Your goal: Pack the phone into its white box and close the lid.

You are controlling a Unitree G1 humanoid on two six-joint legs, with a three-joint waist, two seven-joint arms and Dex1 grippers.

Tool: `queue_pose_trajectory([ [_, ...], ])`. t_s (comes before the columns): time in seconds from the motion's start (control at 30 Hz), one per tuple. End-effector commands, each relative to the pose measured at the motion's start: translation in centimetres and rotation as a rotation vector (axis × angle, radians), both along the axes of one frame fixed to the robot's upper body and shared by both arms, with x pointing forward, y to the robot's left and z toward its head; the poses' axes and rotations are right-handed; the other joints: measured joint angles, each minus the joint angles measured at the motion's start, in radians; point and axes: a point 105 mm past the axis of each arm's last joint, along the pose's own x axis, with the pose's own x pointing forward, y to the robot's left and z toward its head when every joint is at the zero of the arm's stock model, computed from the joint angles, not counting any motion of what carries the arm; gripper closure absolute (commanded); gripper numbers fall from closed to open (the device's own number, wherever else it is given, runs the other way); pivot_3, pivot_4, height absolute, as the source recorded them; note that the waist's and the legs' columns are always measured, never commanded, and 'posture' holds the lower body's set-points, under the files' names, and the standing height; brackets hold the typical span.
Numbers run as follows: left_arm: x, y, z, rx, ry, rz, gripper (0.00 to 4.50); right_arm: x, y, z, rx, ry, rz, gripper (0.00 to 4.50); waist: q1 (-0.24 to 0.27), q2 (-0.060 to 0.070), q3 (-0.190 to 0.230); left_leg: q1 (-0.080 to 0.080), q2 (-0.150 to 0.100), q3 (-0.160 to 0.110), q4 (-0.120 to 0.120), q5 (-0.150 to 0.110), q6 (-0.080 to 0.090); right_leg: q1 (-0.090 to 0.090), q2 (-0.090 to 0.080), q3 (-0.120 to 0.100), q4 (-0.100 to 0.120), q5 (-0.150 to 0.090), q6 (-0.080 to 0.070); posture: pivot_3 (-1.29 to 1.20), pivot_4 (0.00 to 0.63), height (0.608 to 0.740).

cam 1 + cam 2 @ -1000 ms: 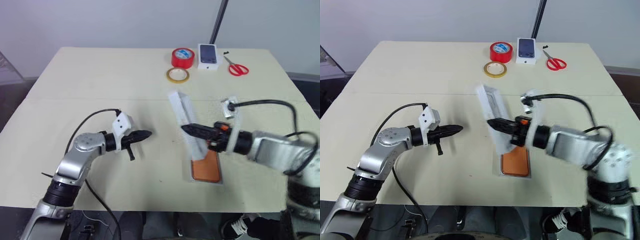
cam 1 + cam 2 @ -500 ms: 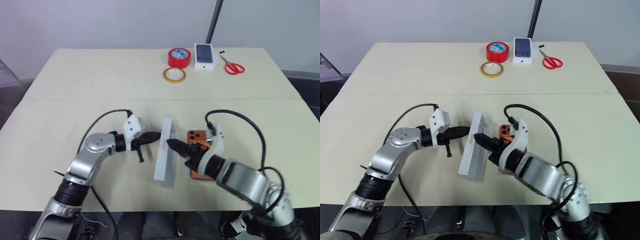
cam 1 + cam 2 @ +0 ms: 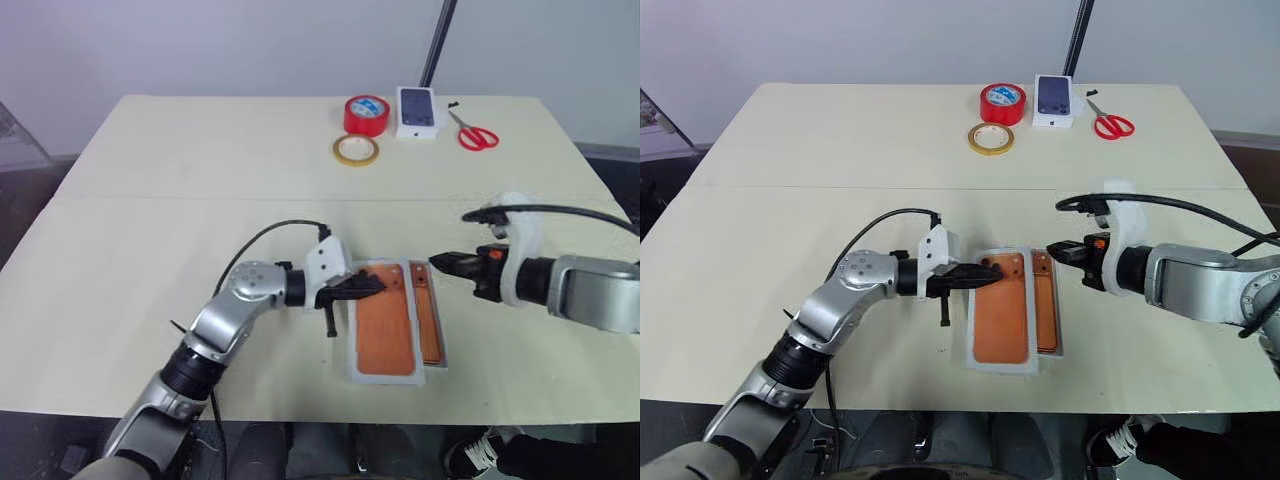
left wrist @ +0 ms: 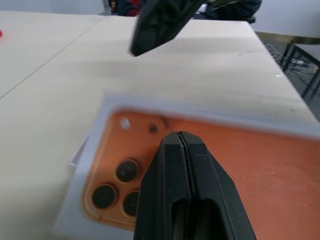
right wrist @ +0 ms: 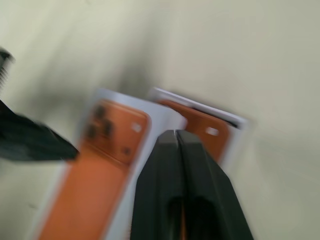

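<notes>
Where left hand [image 3: 375, 285] points, lid [image 3: 385, 333] beneath

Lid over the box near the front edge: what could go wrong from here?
The lid, picture side up, lies skewed and offset, leaving a strip of the phone and the white box showing. Pressing now could jam it crooked.

The left claw, shut, sits at the lid's corner; a push could slide lid and box together.

The right claw is shut and clear, so nothing braces the box.
</notes>
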Motion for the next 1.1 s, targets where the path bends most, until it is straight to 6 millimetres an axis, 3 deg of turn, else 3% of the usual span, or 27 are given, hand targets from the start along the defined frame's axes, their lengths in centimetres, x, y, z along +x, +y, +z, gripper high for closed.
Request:
queue_pose_trajectory([
  [0.03,0.5,0.4,0.8,-0.013,-0.027,0.037,4.5,-0.5,-0.4,0.2,-0.161,-0.062,0.071,4.44,0.0,0.0,0.0,0.0,0.0,0.0,0.0,0.0,0.0,0.0,0.0,0.0,0.0,0.0,0.0,0.0,0.15,0.735],
  [0.2,1.0,2.9,1.3,0.006,0.05,0.091,4.5,-1.4,-0.6,-0.7,-0.306,-0.079,0.168,4.44,-0.001,0.0,0.0,0.0,0.0,0.0,0.0,0.0,0.0,-0.001,0.0,0.0,0.0,0.0,0.0,0.0,0.15,0.735],
  [0.37,-1.1,6.0,0.2,0.151,0.129,0.02,4.5,-2.4,0.2,-2.0,-0.368,-0.077,0.278,4.44,-0.001,0.0,0.0,0.0,0.001,0.0,-0.001,0.0,0.0,-0.001,0.0,0.0,0.0,0.0,0.0,0.0,0.15,0.735],
  [0.47,-2.3,6.6,-0.6,0.212,0.168,-0.02,4.5,-2.6,0.4,-2.7,-0.383,-0.075,0.305,4.44,0.003,0.0,0.0,0.0,0.001,0.0,-0.001,0.0,0.0,0.0,-0.001,0.0,0.0,0.0,0.0,0.0,0.15,0.735],
  [0.63,-3.5,6.7,-2.7,0.335,0.185,-0.065,4.5,-2.6,1.1,-3.4,-0.377,-0.075,0.343,4.44,0.001,0.0,0.0,0.0,0.0,-0.001,0.0,0.0,0.0,0.001,-0.001,0.0,-0.001,0.0,0.0,0.0,0.15,0.735],
  [0.83,-2.9,5.5,-4.1,0.373,0.186,-0.041,4.5,-2.5,2.0,-4.1,-0.378,-0.072,0.376,4.44,0.002,0.0,0.0,0.0,0.0,0.0,0.0,0.0,0.0,0.0,-0.001,0.0,0.0,0.0,0.0,0.0,0.15,0.735],
  [1.1,-1.4,2.8,-2.9,0.246,0.172,-0.009,4.5,-2.6,3.1,-4.3,-0.377,-0.084,0.415,4.44,0.001,0.0,0.0,0.0,0.0,-0.001,0.0,0.0,0.0,0.0,0.0,0.0,0.0,0.0,0.0,0.0,0.15,0.735],
])
